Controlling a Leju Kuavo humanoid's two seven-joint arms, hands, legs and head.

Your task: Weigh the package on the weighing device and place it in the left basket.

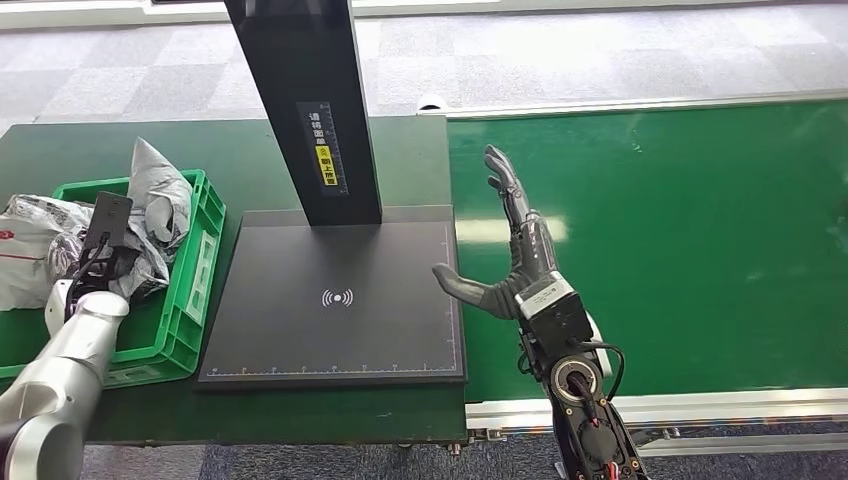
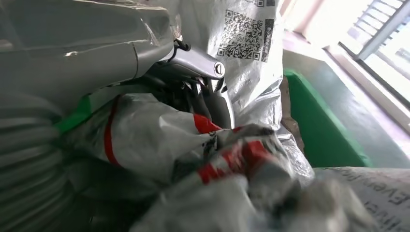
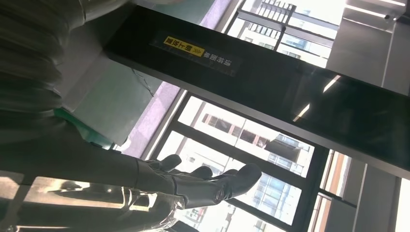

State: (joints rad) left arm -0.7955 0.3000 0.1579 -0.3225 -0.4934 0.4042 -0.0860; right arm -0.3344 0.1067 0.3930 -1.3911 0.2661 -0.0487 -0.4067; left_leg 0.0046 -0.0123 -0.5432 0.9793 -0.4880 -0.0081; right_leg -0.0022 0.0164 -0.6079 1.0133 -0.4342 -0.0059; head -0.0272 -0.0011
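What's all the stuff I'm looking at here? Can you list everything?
Weighing device: one, black flat plate with black upright post, centre of table.
Basket: one, green, left of the plate.
Packages: several, grey and white plastic mailers, piled in and beside the basket.
Conveyor belt: one, green, right of the plate.
Left robot hand: one, dark, down among the packages in the basket; grip unclear.
Right robot hand: one, dark, fingers spread, empty, at the plate's right edge.
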